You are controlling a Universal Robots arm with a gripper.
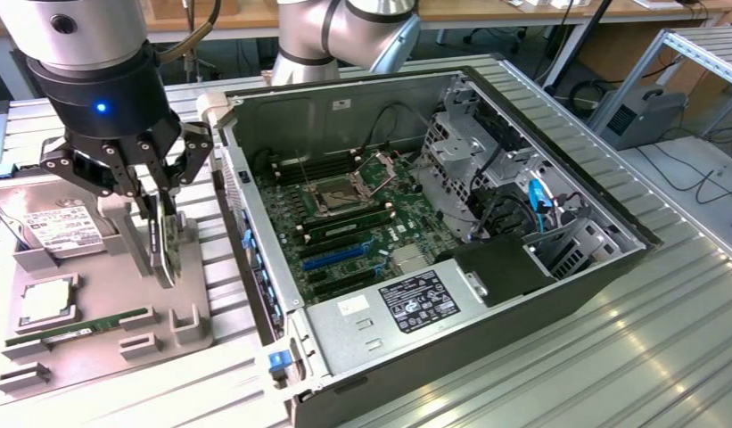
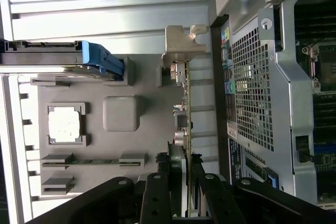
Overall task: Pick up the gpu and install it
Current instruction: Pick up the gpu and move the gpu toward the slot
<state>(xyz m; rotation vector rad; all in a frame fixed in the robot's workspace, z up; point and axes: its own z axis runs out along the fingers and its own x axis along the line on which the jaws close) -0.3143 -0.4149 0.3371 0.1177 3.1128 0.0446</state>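
Observation:
The gpu [image 1: 165,242] hangs on edge above the grey parts tray [image 1: 110,357], a thin dark card. In the wrist view the gpu [image 2: 185,103] is seen edge-on, its silvery end bracket [image 2: 181,43] at the far end and the black cooler block between my fingers. My gripper [image 1: 161,198] hangs straight above it, and its black fingers [image 2: 160,174] press on both faces of the card, so my gripper [image 2: 179,163] is shut on the gpu. The card's lower edge is clear of the tray.
The open computer case [image 1: 521,267] lies just beside the tray, its motherboard and blue expansion slots [image 1: 336,256] exposed; its perforated rear wall [image 2: 252,93] is close to the card. In the tray lie a hard drive [image 1: 59,227], a processor [image 1: 45,303] and a memory stick [image 1: 80,327].

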